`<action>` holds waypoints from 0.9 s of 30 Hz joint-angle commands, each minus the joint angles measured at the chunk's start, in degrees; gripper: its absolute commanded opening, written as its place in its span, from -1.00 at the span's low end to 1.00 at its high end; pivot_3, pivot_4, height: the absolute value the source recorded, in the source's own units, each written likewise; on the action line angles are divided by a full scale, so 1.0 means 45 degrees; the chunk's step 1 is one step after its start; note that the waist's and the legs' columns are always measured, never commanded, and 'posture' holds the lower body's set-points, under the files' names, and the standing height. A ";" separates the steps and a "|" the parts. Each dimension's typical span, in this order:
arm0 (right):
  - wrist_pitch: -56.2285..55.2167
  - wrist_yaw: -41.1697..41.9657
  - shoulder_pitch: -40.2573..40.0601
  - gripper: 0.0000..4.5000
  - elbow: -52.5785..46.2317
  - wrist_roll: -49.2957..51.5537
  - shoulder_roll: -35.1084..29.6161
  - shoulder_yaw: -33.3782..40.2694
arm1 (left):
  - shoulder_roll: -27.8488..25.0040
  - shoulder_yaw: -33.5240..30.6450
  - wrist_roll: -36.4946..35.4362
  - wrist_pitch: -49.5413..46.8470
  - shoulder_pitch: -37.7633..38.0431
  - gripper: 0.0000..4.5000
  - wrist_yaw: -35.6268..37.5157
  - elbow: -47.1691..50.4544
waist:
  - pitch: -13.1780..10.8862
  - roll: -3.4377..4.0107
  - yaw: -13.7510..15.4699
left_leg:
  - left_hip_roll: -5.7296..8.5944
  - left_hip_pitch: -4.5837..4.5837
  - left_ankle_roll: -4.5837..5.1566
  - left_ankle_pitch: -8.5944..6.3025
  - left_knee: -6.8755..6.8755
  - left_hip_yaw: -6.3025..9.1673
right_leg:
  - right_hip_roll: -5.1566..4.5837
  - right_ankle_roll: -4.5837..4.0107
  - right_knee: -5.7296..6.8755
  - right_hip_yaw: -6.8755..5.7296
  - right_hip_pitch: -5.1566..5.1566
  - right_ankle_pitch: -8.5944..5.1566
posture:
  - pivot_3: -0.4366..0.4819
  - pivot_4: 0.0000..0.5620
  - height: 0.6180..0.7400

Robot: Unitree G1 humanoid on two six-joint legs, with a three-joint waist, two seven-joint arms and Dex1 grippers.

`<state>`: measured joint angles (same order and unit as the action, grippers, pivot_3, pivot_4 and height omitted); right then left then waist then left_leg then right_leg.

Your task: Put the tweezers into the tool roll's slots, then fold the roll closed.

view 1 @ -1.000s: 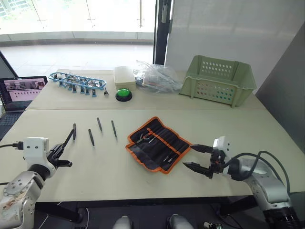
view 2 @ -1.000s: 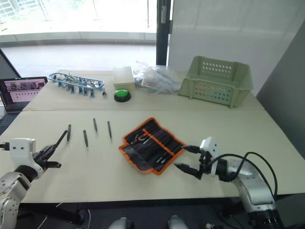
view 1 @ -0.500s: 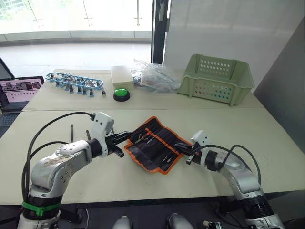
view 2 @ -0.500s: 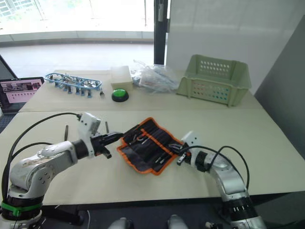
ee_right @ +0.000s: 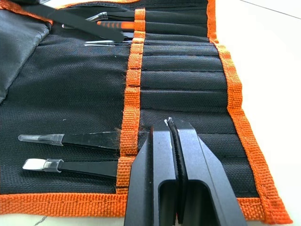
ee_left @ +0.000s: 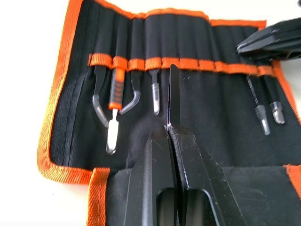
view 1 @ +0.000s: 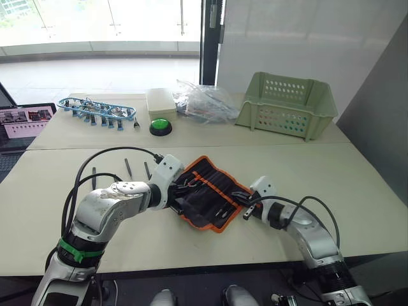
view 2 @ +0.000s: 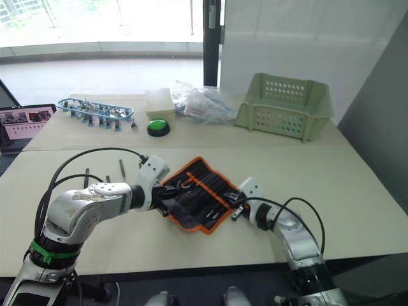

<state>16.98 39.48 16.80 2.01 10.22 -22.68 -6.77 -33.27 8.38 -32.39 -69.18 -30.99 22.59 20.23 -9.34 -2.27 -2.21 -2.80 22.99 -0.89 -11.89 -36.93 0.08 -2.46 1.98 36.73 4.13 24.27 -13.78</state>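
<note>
Looking at each view in turn:

Head views: your tool roll [view 1: 207,191] lies unrolled near the table's front edge, so the slots [ee_left: 188,63] face up. Four loose tweezers [view 1: 127,167] wait on the table beside the left arm, apart from the roll. The green basket [view 1: 287,105] and blue tray [view 1: 95,109] sit at the far edge, well clear.

Left wrist view: your left gripper [ee_left: 170,129] is clamped on one black tweezer [ee_left: 171,96], its tip aimed along the roll toward the orange band, which I judge is lined up for a free slot. Several tools already sit in neighbouring slots.

Right wrist view: your right gripper [ee_right: 170,126] has its fingers pressed together, holding nothing, and rests on the roll near the orange-edged corner, probably pinning the fabric so it won't slide.
</note>
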 commanded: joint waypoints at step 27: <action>0.0821 -0.0843 -0.0947 -0.98 -0.1133 -0.0168 0.0457 -0.0552 | 0.0842 0.1148 0.2400 0.1471 -0.1003 -1.00 0.1058 -0.1566 | 0.0000 0.0000 -0.0065 | 0.0001 -0.0010 0.0000 0.0000 0.0000 0.0000 | 0.0001 0.0000 0.0007 0.0003 -0.0005 0.0000 | -0.05 -0.47 0.75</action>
<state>19.35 35.73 13.79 -2.85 10.12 -20.99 -7.85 -28.80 15.92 -21.03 -63.74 -34.46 25.90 11.62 -9.33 -2.27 -2.50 -2.79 22.94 -0.89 -11.89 -36.92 0.08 -2.46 1.98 36.76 4.15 24.25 -13.78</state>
